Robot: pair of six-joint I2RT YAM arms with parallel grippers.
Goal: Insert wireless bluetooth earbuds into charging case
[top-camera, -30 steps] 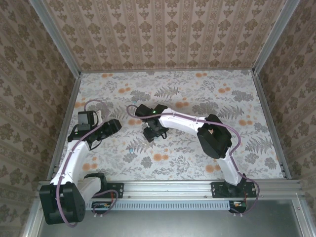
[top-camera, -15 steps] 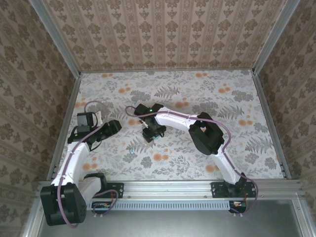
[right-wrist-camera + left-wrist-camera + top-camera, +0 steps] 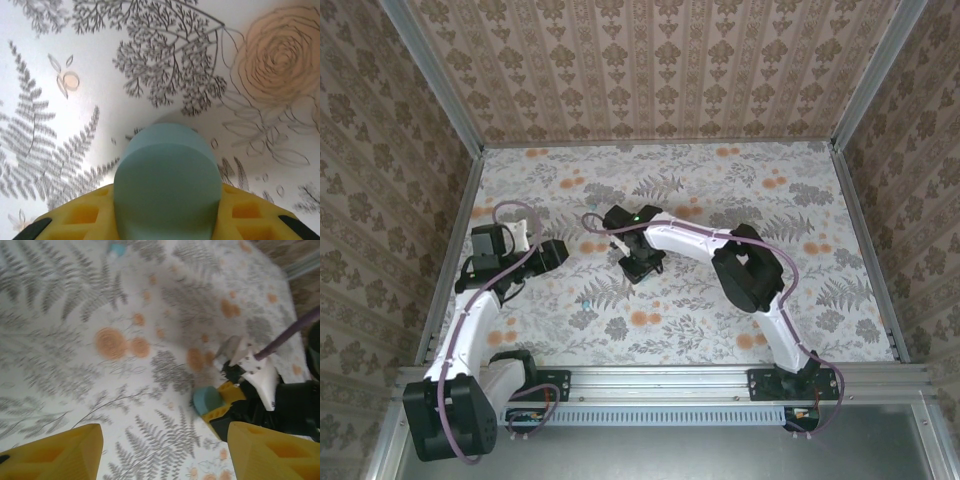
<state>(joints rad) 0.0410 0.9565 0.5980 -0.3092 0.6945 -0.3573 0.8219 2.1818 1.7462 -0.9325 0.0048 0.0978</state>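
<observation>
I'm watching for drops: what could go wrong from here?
1. The right hand grips just the near end of the rounded teal case, most of it sticking out, so it could slip or twist.
2. The left hand is open and off to the side, so nothing would catch it.

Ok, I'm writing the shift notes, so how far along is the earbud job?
Done: no earbud looks seated yet. In hand: the right end effector grips a teal rounded piece, seemingly a charging case, over the floral table. The left end effector hangs open and empty. Left: a small teal bit, possibly an earbud, lies loose on the table; all inserting remains.
</observation>
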